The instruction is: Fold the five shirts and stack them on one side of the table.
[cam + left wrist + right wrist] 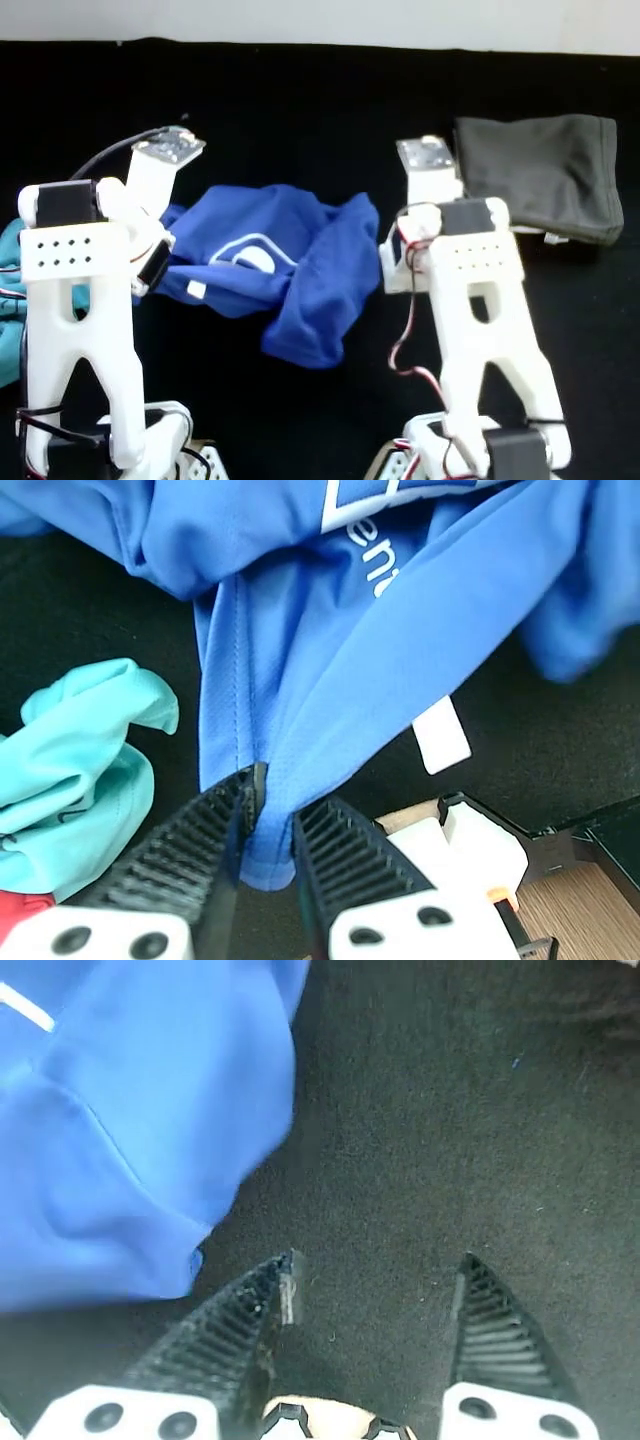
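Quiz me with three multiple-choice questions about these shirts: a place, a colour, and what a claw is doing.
1. Where is the folded grey shirt? A) far right of the table B) under another shirt C) in a gripper
2. What colour shirt does the left gripper hold? A) red B) blue C) grey
3. The right gripper is: A) shut on cloth B) shut, empty C) open
1 A: it lies flat beyond the right arm.
2 B: the blue shirt sits between its fingers.
3 C: its fingers stand apart.

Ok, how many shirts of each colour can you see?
Blue shirt: 1
Grey shirt: 1
Teal shirt: 1
Red cloth: 1, just a corner, maybe a shirt
Total: 4
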You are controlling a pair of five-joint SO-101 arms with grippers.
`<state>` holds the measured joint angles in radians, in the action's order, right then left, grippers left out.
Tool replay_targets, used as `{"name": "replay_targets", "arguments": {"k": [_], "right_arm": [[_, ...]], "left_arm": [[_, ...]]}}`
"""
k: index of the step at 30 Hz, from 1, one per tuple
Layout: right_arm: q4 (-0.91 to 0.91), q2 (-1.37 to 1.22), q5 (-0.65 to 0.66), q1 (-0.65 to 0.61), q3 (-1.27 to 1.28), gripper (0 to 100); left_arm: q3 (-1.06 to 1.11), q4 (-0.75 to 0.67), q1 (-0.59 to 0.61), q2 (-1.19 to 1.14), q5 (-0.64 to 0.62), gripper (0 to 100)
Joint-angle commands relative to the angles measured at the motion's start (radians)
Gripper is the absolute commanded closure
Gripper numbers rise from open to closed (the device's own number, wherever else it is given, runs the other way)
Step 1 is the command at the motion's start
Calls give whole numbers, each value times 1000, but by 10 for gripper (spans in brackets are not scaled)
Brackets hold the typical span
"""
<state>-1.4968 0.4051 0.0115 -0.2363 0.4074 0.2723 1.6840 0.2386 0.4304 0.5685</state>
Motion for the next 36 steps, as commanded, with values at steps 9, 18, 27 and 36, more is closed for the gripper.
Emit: {"name": "replay_targets", "arguments": {"k": [9, 18, 27, 36], "right_arm": [[82, 31, 147, -278, 51, 762], [136, -274, 44, -486, -125, 757], [159, -519, 48, -435, -185, 782], [107, -527, 86, -47, -180, 991]], "left_arm": [[1, -43, 7, 25, 6, 991], [2, -38, 7, 25, 0, 991], [-1, -38, 7, 33, 0, 991], [1, -44, 7, 30, 0, 991]]}}
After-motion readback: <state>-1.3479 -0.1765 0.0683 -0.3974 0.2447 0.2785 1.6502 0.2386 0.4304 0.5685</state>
